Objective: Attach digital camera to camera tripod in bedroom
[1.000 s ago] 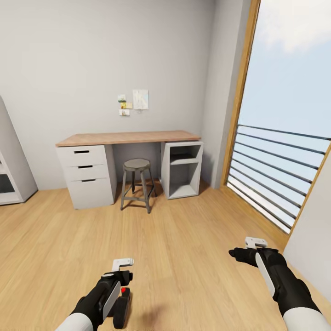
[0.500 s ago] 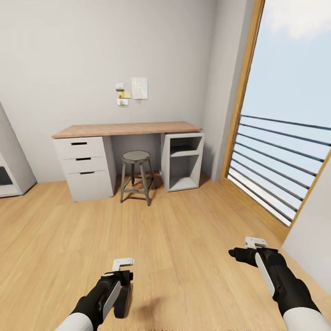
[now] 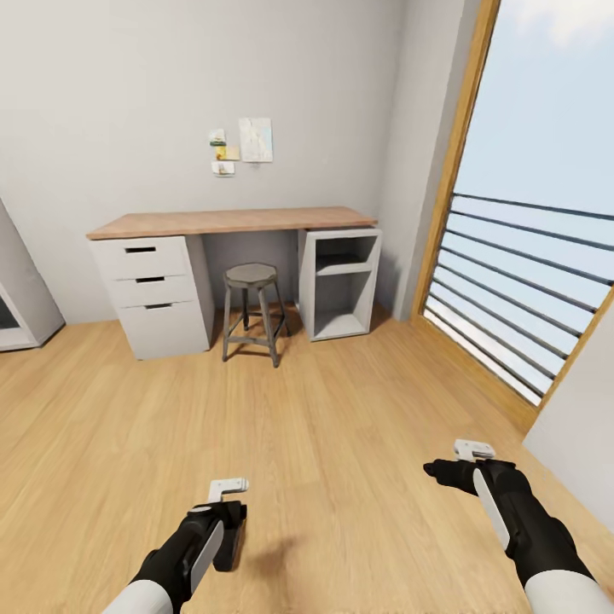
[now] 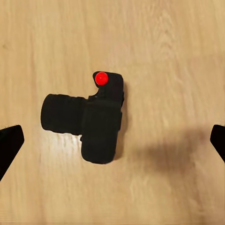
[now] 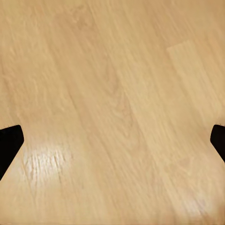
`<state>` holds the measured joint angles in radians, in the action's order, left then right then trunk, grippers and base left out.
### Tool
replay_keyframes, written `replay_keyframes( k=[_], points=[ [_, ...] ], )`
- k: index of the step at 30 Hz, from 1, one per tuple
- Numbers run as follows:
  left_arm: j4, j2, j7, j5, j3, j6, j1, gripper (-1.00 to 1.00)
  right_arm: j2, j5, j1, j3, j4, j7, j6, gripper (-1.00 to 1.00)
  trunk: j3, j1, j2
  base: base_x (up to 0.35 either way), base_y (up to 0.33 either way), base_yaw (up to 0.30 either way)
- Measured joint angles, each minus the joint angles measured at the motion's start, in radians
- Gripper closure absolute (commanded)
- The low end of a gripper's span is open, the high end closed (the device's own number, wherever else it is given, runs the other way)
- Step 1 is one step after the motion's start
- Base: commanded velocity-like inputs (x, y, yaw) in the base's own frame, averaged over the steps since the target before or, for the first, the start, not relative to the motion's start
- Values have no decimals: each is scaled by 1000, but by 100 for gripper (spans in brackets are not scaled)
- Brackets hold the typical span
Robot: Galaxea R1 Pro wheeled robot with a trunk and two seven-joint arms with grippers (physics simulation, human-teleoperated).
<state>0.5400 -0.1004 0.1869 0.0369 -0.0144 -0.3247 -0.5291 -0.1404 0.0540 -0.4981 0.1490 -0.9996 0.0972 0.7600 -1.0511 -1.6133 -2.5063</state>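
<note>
Camera view is tilting downward; digital camera (image 4: 93, 119) is lying on floor (image 3: 341, 426) beneath open left hand (image 3: 228, 493). Right hand (image 3: 465, 452) open. Risk: losing sight of it.

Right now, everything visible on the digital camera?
The digital camera is small, matte black, with a stubby lens barrel to one side and a bright red dot on its top. It lies on the light wood floor, under the open left gripper, whose fingertips are spread wide apart and clear of it.
</note>
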Motion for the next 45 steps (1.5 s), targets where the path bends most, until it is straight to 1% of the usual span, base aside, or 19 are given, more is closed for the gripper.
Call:
replay_keyframes(
  k=[45],
  points=[
    [3, -1, 9, -4, -3, 2, 0, -100, 1, -4, 0, 0, -1, -2, -1, -100, -174, -20, -11, 0, 0, 0]
  ],
)
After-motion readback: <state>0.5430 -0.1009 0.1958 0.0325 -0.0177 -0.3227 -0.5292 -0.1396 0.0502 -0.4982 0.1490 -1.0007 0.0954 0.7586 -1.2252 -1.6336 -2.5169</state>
